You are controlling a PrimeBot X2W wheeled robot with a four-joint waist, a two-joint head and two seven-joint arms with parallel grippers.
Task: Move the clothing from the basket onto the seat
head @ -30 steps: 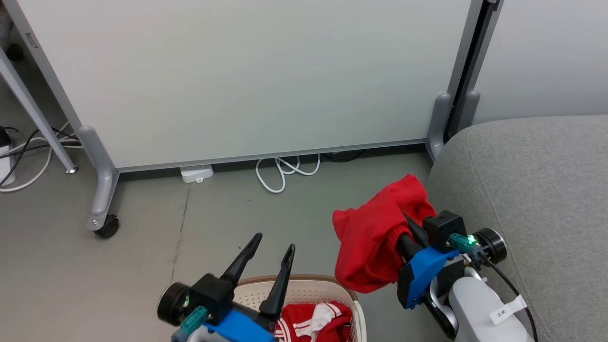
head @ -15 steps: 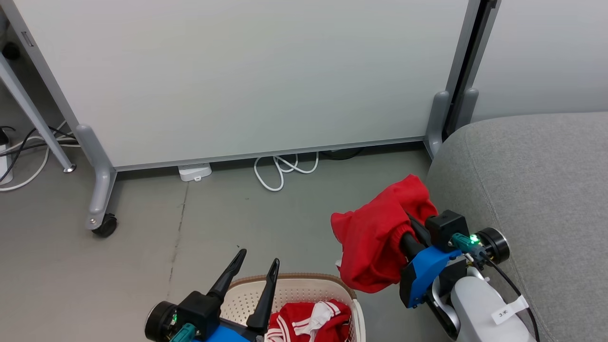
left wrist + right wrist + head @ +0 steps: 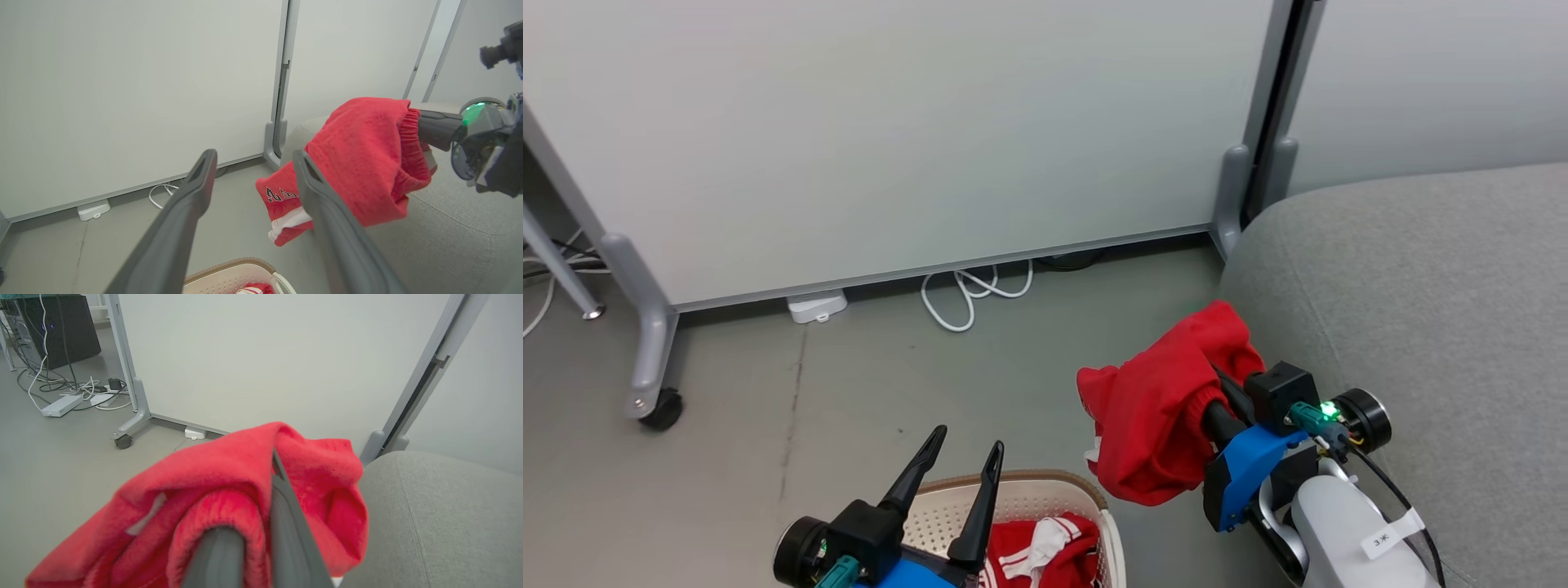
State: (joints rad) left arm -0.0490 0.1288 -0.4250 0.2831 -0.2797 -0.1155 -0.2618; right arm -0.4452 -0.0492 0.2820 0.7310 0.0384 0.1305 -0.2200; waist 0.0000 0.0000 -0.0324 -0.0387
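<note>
Right gripper (image 3: 1222,398) is clamping the red garment (image 3: 1152,416) tight, and the fabric is bunching around its fingers. The garment is hanging in the air above the floor, right next to the edge of the grey sofa cushion (image 3: 1421,286), not resting on it. Left gripper (image 3: 967,439) is hovering over the laundry basket (image 3: 1013,477), fingers spread, holding nothing. The striped jersey (image 3: 1045,551) is sitting inside the basket.
</note>
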